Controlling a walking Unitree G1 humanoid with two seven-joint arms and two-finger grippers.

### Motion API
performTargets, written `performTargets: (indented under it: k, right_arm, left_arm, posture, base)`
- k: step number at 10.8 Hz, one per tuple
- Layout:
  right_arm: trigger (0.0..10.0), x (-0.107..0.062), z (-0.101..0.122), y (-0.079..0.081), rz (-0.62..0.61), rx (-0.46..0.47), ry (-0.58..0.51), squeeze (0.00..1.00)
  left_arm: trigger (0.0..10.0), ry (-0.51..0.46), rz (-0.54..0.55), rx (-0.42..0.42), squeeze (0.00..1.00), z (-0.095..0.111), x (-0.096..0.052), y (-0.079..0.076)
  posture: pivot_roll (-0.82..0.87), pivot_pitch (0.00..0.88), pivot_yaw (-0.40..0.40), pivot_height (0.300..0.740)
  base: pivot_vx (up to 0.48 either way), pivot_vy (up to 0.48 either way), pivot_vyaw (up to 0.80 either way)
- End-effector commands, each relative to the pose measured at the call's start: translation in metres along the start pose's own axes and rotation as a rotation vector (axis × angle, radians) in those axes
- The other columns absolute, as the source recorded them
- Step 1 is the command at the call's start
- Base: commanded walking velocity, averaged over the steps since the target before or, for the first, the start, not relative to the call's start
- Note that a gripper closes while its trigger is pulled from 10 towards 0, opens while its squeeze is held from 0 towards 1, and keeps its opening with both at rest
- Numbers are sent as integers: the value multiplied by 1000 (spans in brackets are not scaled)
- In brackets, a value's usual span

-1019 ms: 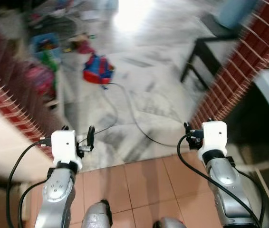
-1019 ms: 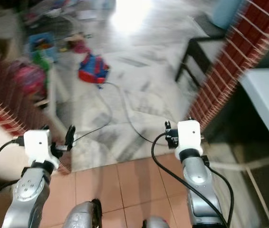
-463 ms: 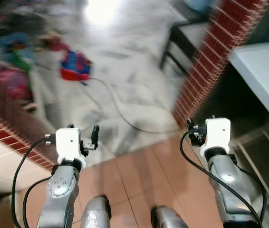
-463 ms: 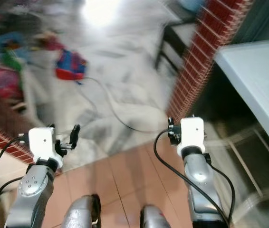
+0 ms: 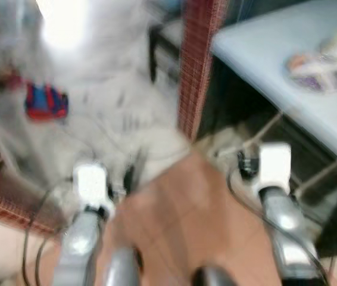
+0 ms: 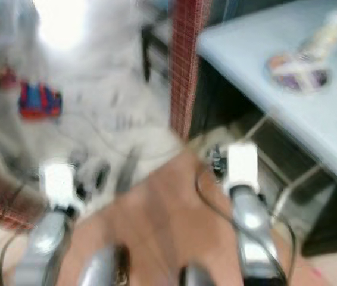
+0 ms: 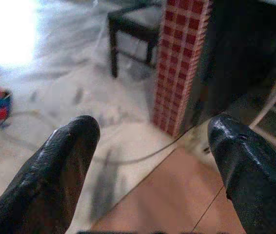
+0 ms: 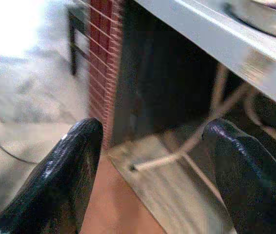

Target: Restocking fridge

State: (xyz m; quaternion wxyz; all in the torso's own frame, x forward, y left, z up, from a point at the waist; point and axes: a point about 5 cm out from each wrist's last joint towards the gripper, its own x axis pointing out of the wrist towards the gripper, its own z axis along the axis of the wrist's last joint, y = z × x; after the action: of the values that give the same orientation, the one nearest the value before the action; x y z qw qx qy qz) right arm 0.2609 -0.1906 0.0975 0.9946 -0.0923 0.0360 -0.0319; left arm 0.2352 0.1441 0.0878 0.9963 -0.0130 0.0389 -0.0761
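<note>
Both arms are raised in front of the robot over a terracotta-tiled floor (image 5: pixel 180 226), the head views heavily blurred. The left gripper (image 7: pixel 150 161) has its two black fingers spread wide with nothing between them, pointing toward a red brick pillar (image 7: pixel 179 63) and, beyond it, a dark low table (image 7: pixel 130 27) on pale marbled flooring (image 7: pixel 45 97). The right gripper (image 8: pixel 150 165) is likewise spread and empty, aimed at the dark space beneath a pale blue-white counter (image 6: pixel 275 101) to the robot's right, where light-coloured bars or pipes (image 8: pixel 196 141) cross in the shadow. On top of that counter sits a round dish (image 6: pixel 296 68) with something multicoloured in it, and what may be a bottle or packet (image 6: pixel 326 33) just behind it; the blur makes it impossible to tell what either is. The rim of the dish (image 8: pixel 262 14) edges into the right wrist view above the counter's lip. A dark cable (image 7: pixel 128 156) trails across the marbled floor toward the pillar, and a red-and-blue object (image 5: pixel 46 102) lies well away on the robot's left. A bright patch of glare (image 5: pixel 64 21) washes out the far floor. No fridge can be made out.
</note>
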Motion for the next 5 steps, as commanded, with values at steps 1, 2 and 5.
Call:
performTargets:
  k: [1,2,5]
  right_arm:
    - [10000,2,4,3,5,11,-17,0]
    - [10000,2,6,3,5,9,-33,0]
    - [10000,8,18,1,-10,-19,-104,1000]
  left_arm:
    - [10000,-13,6,9,0,4,1,5]
    - [10000,-20,1,8,0,6,3,5]
    - [10000,-35,-10,-6,0,8,8,5]
  posture:
    - [15,158,28,740]
    - [16,156,28,740]
    - [12,149,31,740]
  base:
    - [0,0,-800]
    - [0,0,0]
    - [279,0,0]
